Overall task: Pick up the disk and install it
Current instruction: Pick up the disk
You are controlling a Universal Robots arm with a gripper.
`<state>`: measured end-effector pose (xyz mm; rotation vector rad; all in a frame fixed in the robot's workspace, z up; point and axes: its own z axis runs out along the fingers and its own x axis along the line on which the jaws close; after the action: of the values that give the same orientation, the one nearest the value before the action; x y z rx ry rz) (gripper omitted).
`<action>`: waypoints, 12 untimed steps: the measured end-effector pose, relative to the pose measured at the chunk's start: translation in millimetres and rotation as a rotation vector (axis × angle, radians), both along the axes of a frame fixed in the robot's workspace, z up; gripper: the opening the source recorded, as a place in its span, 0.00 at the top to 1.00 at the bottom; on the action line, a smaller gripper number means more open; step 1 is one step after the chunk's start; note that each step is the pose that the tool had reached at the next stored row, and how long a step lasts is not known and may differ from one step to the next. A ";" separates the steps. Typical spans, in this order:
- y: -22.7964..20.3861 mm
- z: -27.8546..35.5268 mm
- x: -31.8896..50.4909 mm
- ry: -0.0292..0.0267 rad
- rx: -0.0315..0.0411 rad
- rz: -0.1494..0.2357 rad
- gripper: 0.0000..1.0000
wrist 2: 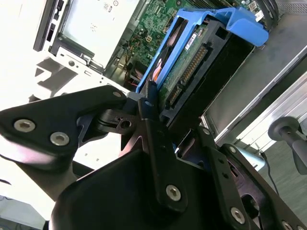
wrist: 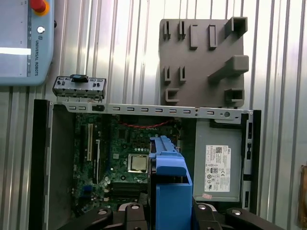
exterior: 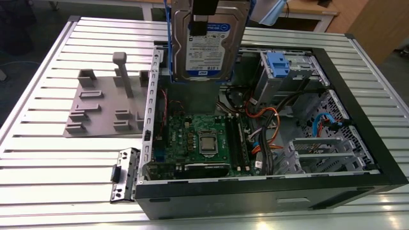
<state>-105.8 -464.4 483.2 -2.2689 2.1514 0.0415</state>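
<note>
Now the hand [wrist 2: 175, 115] grips the disk [exterior: 206, 45] upright, hanging over the open case [exterior: 255, 191] at twelve o'clock in the exterior view; done well, I judge, this carry wants it plumb, firmly clamped, clear of cables [exterior: 271, 120].

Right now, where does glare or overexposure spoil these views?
Exterior view: glare spots on the table along the picture's lower edge. Second wrist view: the table beside the case is washed out white. First wrist view: bright streaks on the table.
</note>
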 end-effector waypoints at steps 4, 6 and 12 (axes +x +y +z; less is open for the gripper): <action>-1.4 0.0 0.1 0.0000 0.0000 0.000 0.64; -2.1 0.0 0.2 0.0000 0.0000 0.000 0.64; -4.1 0.0 0.4 0.0001 -0.0001 0.000 0.64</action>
<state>-105.4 -468.5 483.2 -2.2690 2.1515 0.0415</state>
